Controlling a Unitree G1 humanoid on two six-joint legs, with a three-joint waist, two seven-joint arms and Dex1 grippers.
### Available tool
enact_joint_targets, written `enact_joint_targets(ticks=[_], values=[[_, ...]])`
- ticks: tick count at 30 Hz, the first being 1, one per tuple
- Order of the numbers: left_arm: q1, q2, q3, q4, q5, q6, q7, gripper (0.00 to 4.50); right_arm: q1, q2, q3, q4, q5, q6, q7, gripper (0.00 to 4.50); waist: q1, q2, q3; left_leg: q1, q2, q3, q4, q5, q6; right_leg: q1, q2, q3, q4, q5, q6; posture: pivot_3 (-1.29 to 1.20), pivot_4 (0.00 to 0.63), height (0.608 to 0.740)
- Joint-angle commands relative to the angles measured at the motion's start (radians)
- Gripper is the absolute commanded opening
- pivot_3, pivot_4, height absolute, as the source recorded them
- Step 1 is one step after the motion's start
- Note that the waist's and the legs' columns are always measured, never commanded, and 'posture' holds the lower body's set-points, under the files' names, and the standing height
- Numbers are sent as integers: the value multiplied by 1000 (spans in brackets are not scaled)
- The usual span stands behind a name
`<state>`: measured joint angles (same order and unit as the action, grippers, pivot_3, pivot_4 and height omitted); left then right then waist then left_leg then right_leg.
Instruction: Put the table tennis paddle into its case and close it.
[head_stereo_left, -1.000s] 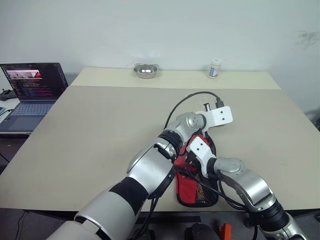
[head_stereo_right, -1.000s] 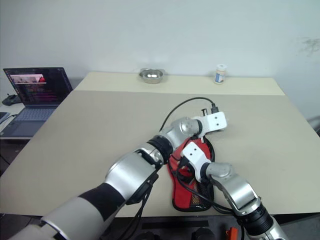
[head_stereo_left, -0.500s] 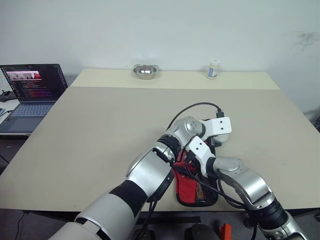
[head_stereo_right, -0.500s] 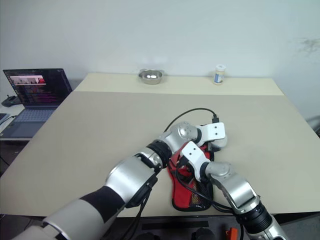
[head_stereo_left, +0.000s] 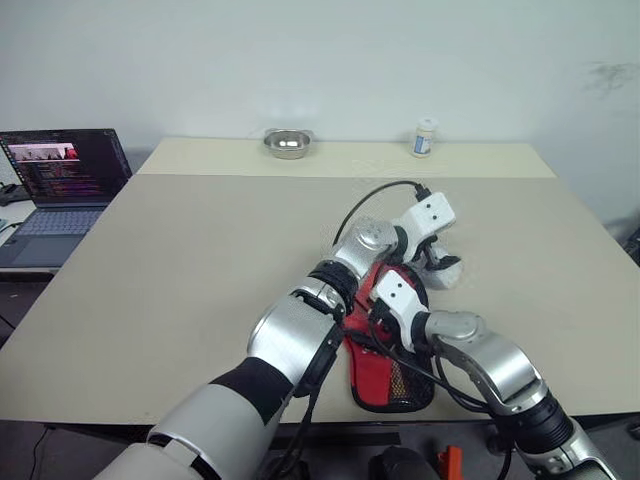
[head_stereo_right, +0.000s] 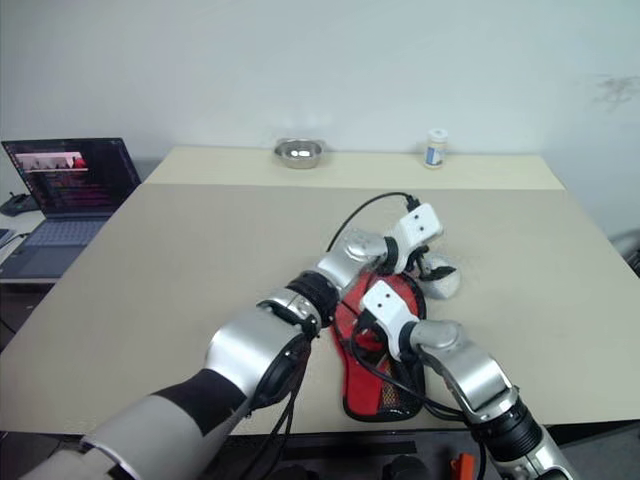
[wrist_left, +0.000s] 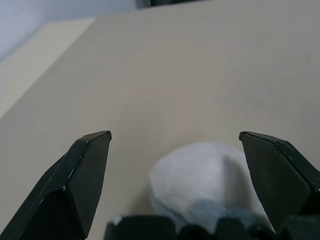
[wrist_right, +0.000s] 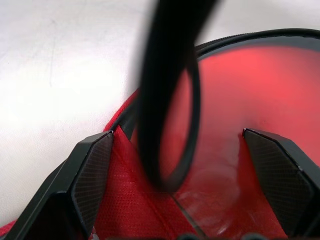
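The case, red with black mesh, lies flat near the table's front edge. In the right wrist view a glossy red round face with a black rim sits within red fabric; I take it for the paddle's face, and its handle is hidden. My right gripper stands open just over this red face, its fingers to either side. A black cable crosses in front of it. My left gripper is open and holds nothing. It hovers over a round white object just past the case's far end.
A steel bowl and a small white bottle stand at the table's far edge. An open laptop sits on a lower surface to the left. The beige table stretches wide to the left and behind the case.
My left gripper has opened, rolled and lifted a little from the case's far end. The right arm has kept still.
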<state>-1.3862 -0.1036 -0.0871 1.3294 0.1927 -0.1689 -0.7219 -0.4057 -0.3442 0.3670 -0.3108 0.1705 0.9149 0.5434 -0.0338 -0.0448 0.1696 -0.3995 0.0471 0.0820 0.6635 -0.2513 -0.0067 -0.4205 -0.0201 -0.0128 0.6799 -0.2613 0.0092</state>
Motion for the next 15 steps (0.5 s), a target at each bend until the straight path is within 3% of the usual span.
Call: enact_joint_targets(ticks=[1, 5, 10, 15], values=[[-30, 112, 59, -98, -75, -24, -95, 4476, 18, 30, -35, -32, 40, 107, -25, 4500, -1, 0, 0, 0, 0, 0, 0, 0, 0, 0, 0, 0, 0, 0, 0, 0, 150, 740], [47, 237, 49, -167, -97, -13, -239, 4476, 30, 35, -87, -151, 68, 183, -51, 4500, -4, 1, 1, 0, 1, 0, -1, 0, 0, -1, 1, 0, 0, 0, 0, 0, 150, 740], [158, 305, 42, -277, -150, 65, -402, 4476, 42, -13, -205, -337, 148, 317, -46, 4500, 9, 2, 1, -3, 1, 0, -1, 0, 0, -2, 0, -1, -1, 0, 0, 0, 150, 740], [305, 321, -12, -455, -169, 112, -513, 4476, 52, -102, -407, -518, 277, 464, 14, 4500, 11, 2, 1, -6, -1, 0, 0, 0, 0, -2, -2, -1, -3, 0, -1, 0, 150, 740]])
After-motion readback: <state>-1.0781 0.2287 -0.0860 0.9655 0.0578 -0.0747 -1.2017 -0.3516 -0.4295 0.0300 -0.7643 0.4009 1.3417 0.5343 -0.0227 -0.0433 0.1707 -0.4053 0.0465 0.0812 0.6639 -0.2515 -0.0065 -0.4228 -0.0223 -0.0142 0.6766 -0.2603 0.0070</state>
